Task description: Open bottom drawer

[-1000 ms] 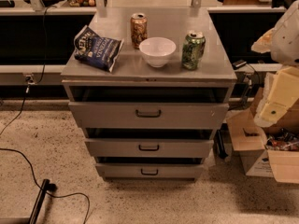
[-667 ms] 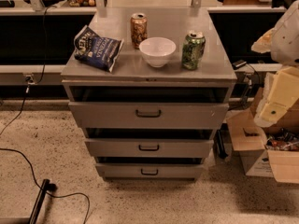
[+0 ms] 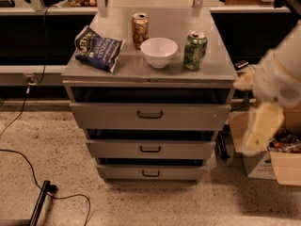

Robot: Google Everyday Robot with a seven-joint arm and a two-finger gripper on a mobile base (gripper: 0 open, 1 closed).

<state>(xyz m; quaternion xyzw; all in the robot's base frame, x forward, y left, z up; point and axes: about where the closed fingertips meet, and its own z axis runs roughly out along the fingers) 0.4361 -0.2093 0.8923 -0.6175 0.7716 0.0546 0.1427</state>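
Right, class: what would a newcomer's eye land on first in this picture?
The grey cabinet stands centre, its bottom drawer the slimmest of three. On top sit a chip bag, an orange can, a white bowl and a green can. The gripper hangs at the right, beside the cabinet.

Cabinet top (image 3: 155, 74) with chip bag (image 3: 99, 48), orange can (image 3: 139, 30), green can (image 3: 194, 51), bowl (image 3: 159, 52); gripper (image 3: 261, 128) beside it

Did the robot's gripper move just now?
Yes. The gripper, right of the cabinet, has dropped lower and slightly left, toward the cabinet's right edge.
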